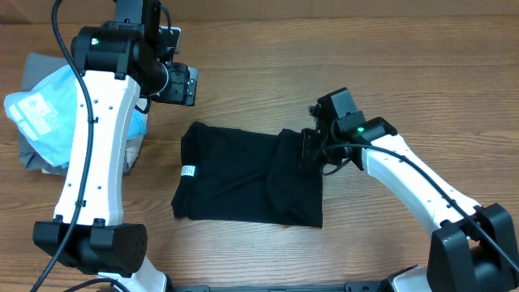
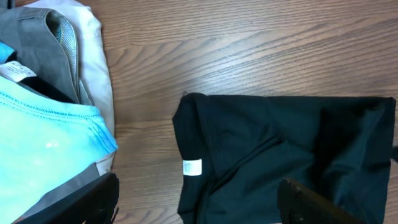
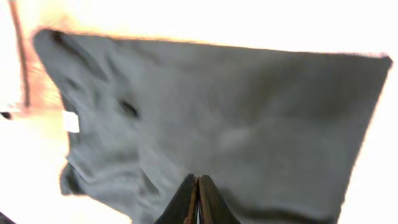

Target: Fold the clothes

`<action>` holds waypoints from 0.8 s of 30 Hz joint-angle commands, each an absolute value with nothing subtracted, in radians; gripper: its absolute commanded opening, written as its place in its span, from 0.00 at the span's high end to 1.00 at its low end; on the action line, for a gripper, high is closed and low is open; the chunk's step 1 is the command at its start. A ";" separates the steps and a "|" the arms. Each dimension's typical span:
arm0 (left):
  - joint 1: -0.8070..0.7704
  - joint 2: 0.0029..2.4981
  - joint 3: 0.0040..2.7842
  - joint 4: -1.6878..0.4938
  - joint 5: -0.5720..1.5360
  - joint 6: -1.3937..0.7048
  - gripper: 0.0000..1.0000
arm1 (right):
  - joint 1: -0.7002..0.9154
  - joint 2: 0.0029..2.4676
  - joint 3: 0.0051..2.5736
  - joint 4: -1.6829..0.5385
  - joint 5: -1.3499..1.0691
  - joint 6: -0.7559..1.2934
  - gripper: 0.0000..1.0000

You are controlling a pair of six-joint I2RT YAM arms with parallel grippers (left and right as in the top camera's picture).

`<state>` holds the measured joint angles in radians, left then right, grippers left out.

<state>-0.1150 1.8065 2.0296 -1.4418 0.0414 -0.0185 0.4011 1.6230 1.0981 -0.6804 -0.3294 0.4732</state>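
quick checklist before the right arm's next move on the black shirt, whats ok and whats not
1. Right gripper shut: ok.
2. Fabric of the black T-shirt pinched between its fingers: cannot tell.
3. Left gripper open, clear of the shirt: ok.
4. White tag showing at the shirt's edge: ok.
5. Light blue garment apart from the shirt: ok.

Right wrist view blurs the black T-shirt (image 3: 236, 118)
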 commanded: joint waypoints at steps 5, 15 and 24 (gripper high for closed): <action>-0.112 1.811 2.033 -1.438 0.050 0.000 0.16 | 0.472 1.785 1.118 -0.536 -0.322 0.588 0.95; -0.112 1.811 2.033 -1.452 0.061 0.000 0.17 | 0.569 1.839 1.139 -0.473 -0.462 0.494 0.96; -0.112 1.811 2.033 -1.450 0.061 0.000 0.17 | 0.439 1.572 1.211 -0.898 -0.345 0.370 0.93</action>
